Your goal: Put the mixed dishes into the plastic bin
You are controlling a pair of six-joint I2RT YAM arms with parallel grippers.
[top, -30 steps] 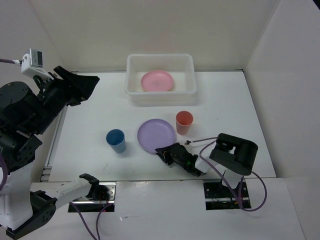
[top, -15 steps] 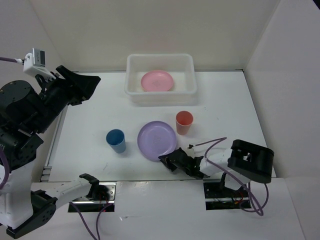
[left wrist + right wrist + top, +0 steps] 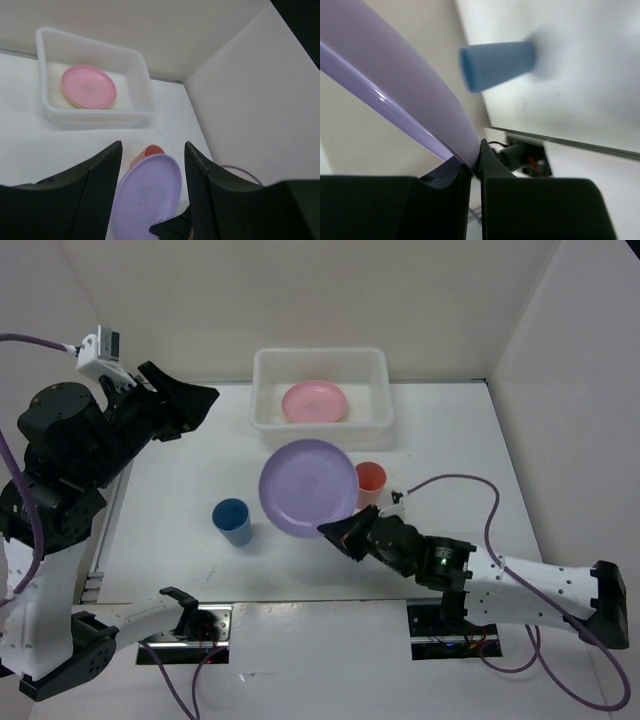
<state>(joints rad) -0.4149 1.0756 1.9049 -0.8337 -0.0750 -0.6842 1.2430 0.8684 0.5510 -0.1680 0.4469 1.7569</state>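
Partly hidden red cup (image 3: 373, 477), plate (image 3: 308, 488) (in right pincer (image 3: 341, 533))

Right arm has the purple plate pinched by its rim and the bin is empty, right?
Not empty: the top external view shows a pink plate lying in the bin. The rest holds: the right fingers pinch the purple plate by its rim.
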